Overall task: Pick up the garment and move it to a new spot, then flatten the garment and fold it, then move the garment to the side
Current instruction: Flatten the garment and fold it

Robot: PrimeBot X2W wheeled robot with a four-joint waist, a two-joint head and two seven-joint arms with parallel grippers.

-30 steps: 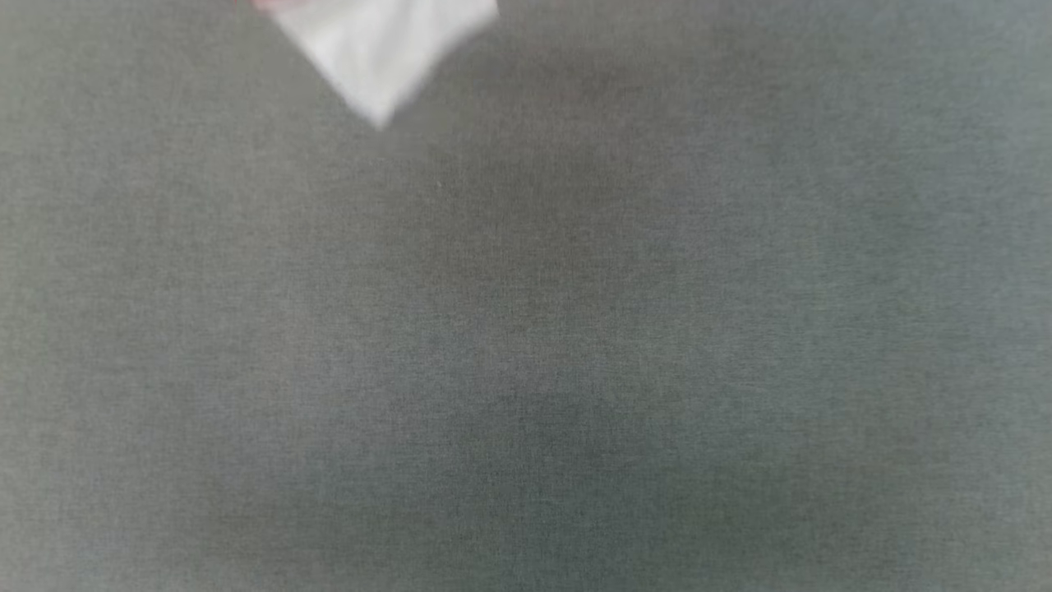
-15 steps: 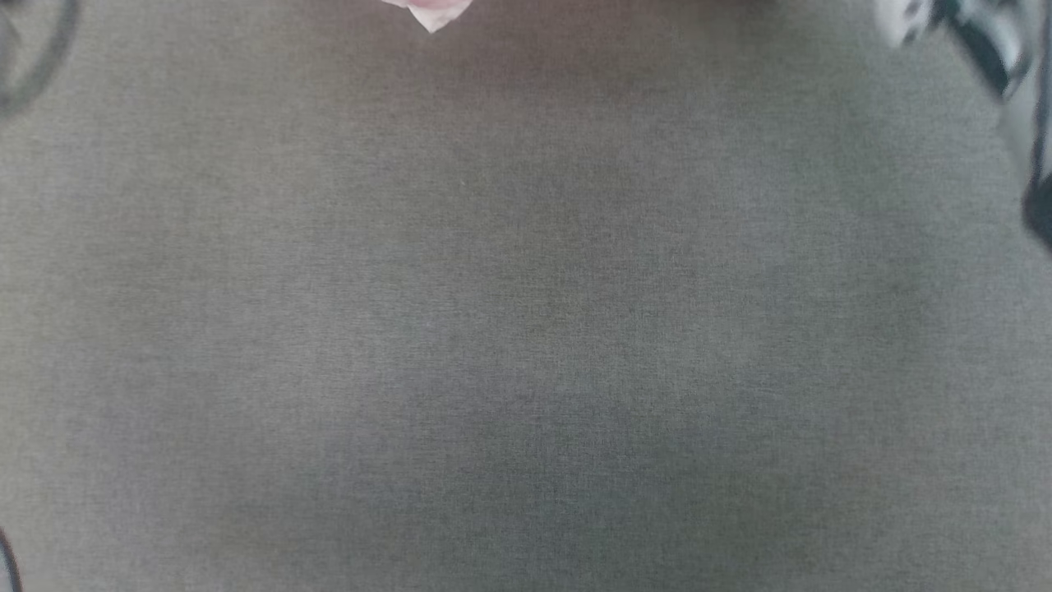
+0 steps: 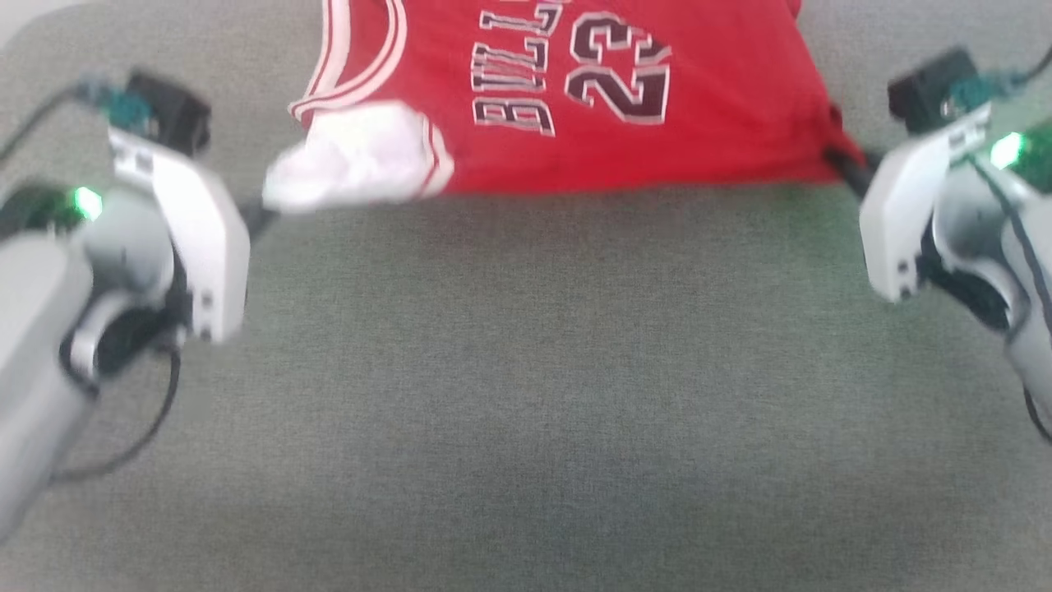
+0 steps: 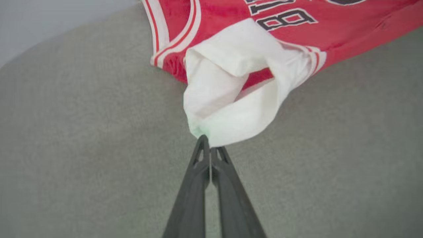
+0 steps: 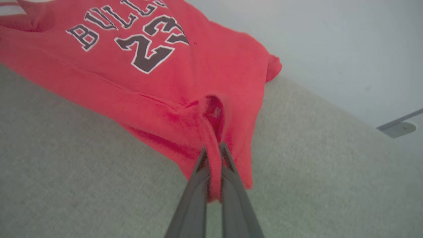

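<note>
Right, both my tools are clamped on cloth. One bright red thin-fabric T-shirt (image 3: 657, 140) with a black-and-white "23" print spans the far part of the grey woven-fabric surface (image 3: 526, 395), stretched between the two grippers. My left gripper (image 4: 210, 145) sits at the surface's left side. Its fingers are pressed fully together, tips pinching the rim of the T-shirt's white short sleeve (image 4: 231, 99). My right gripper (image 5: 214, 150) sits at the surface's right side, fingers closed on a bunched red fold at the T-shirt's side, cloth sandwiched between them. The T-shirt's near edge is held clear of the surface. Count: one T-shirt, one white sleeve in sight, two grippers.
</note>
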